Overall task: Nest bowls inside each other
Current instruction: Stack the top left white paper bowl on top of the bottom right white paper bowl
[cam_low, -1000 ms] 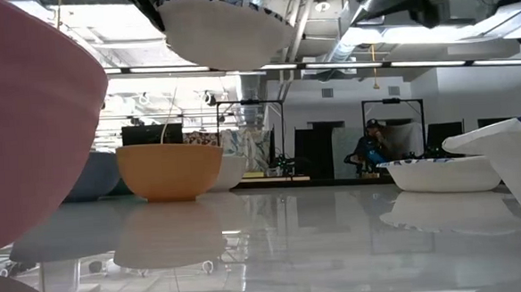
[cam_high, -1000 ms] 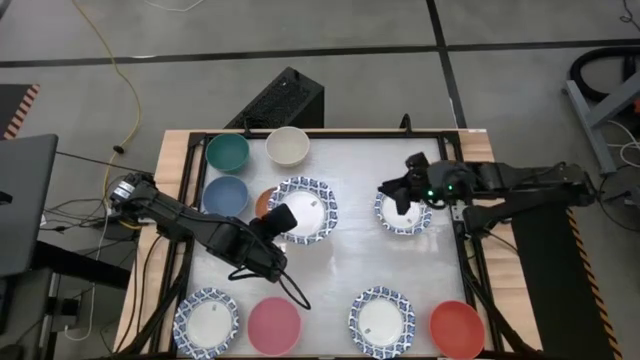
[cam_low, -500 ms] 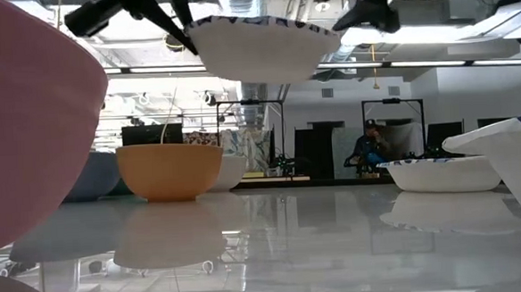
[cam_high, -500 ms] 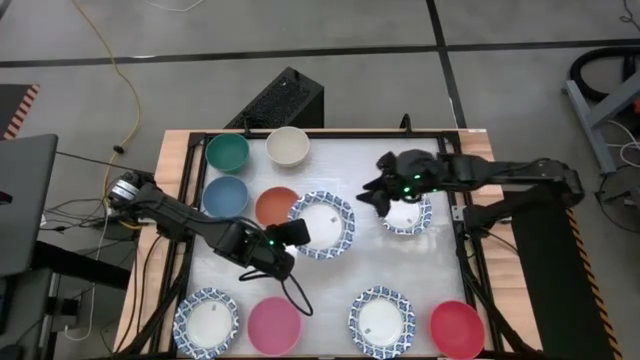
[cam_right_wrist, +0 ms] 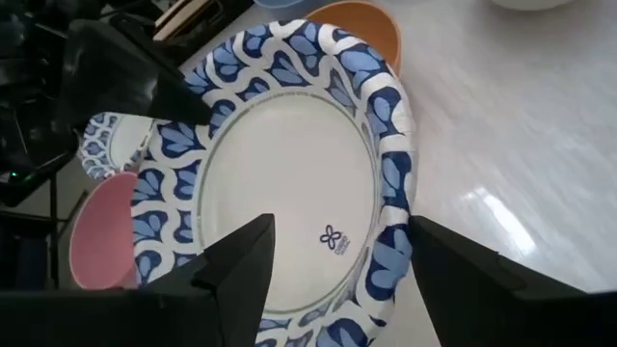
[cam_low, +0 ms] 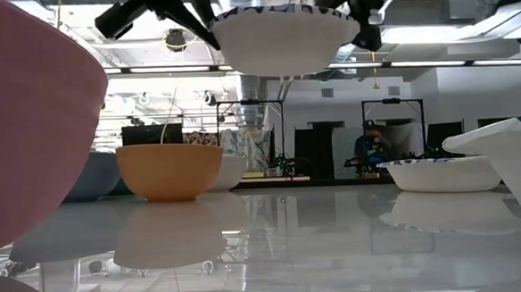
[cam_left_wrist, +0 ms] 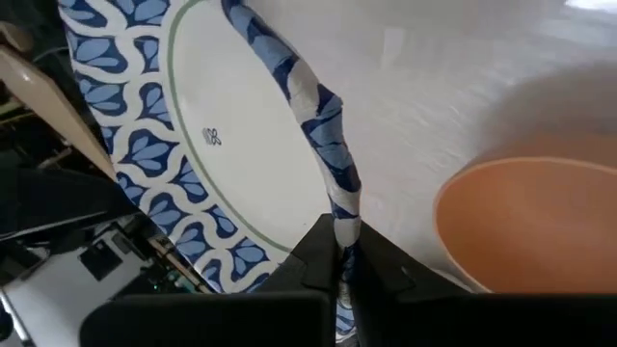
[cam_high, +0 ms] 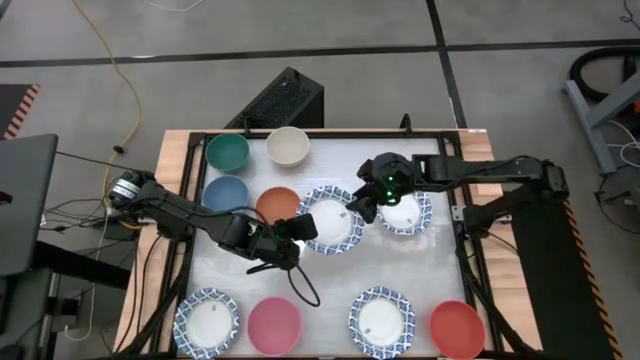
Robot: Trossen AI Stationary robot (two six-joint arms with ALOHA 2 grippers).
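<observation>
Mid-table, my left gripper (cam_high: 305,229) pinches the rim of a patterned bowl (cam_high: 331,220) and holds it in the air, clear of the table (cam_high: 330,280). My right gripper (cam_high: 368,196) reaches in from the other side, fingers spread wide around the opposite rim, not closed on it. Just beyond sits a second patterned bowl (cam_high: 406,214), the likely place to nest it. As far as I can judge, nothing is nested yet: teal (cam_high: 228,152), cream (cam_high: 287,146), blue (cam_high: 225,194), orange (cam_high: 277,205), pink (cam_high: 274,325) and red (cam_high: 456,329) bowls all stand singly. A small blue mark (cam_right_wrist: 334,237) sits in the held bowl's centre, too small to read.
</observation>
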